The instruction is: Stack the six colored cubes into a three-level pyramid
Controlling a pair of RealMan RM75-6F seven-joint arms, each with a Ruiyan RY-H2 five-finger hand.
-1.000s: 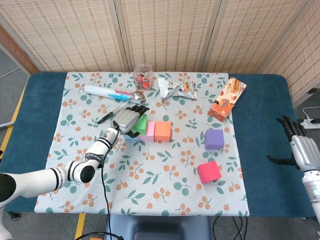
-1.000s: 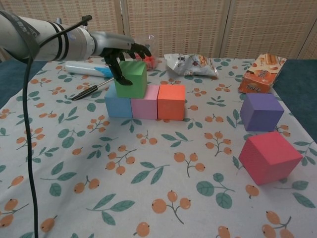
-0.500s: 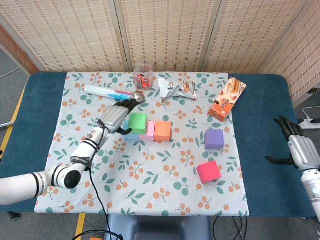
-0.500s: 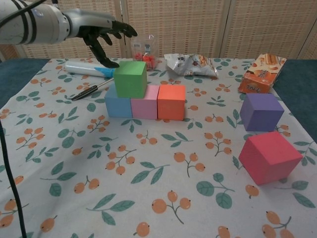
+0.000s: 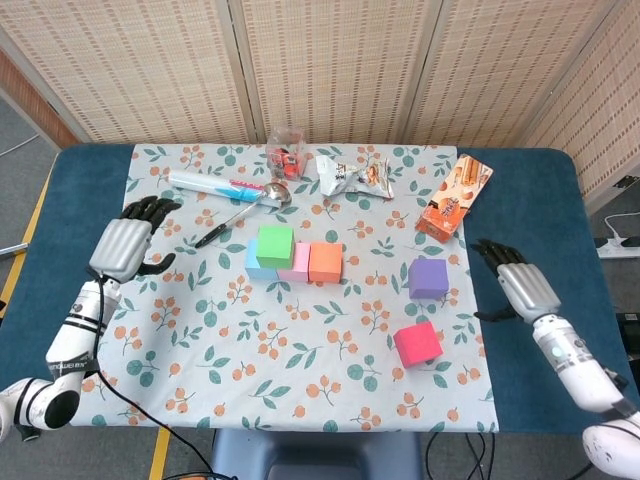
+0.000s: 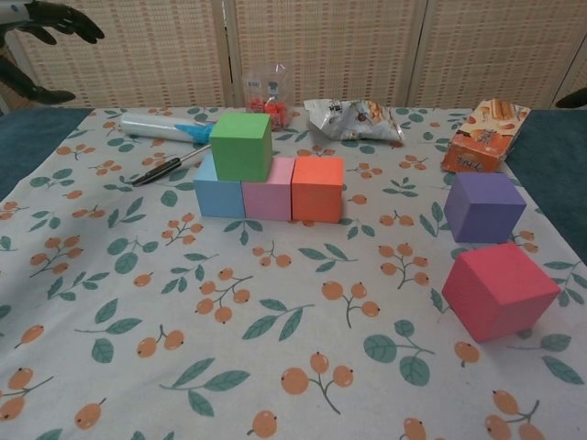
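Fingers spread on both hands, nothing held: left hand (image 5: 128,243) over cloth's left edge, right hand (image 5: 520,286) over blue table (image 5: 530,200). Near: red cube (image 6: 498,289), then purple cube (image 6: 483,206). Farther: blue cube (image 6: 218,197), pink cube (image 6: 268,196), orange cube (image 6: 317,189) touching in a row; green cube (image 6: 241,145) atop blue-pink seam.

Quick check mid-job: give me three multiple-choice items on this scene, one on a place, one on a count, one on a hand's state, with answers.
1. Where does the green cube sit?
A. on the blue and pink cubes
B. on the orange cube
C. on the cloth

2. How many cubes are not yet in the stack?
A. one
B. two
C. three

3. The left hand is:
A. holding the green cube
B. open, holding nothing
C. pressing the pen

Answers: 1 A, it straddles blue and pink. 2 B, purple and red lie apart. 3 B, it is off to the side, fingers spread.
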